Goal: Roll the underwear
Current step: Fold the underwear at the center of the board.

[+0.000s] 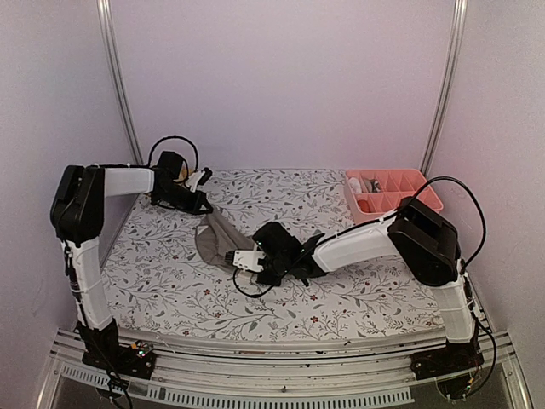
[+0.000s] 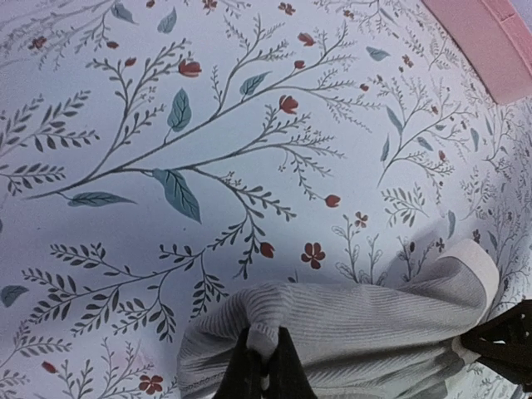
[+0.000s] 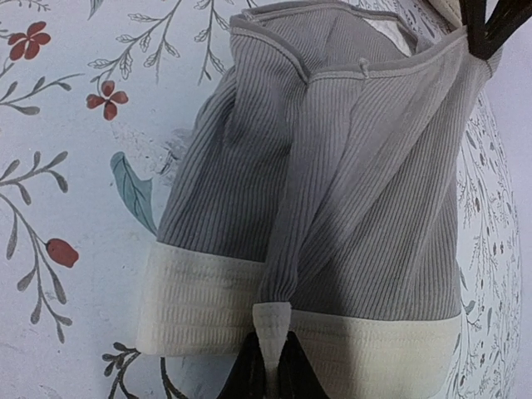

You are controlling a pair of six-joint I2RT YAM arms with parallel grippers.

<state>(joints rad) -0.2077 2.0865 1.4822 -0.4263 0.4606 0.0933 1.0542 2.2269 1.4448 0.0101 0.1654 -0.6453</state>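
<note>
Underwear (image 3: 349,191) pinched taut: left tool (image 2: 264,370) at far edge, right tool (image 3: 270,370) at waistband (image 3: 191,307) (likely flattening it for rolling).

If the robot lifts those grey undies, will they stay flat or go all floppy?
Probably floppy: the underwear folds and bunches where the right gripper pinches its cream waistband. It likely weighs very little, being thin ribbed cloth. It shouldn't roll away or break.

Taupe ribbed underwear (image 1: 213,239) with cream waistband lies bunched on floral cloth (image 1: 358,294).
</note>
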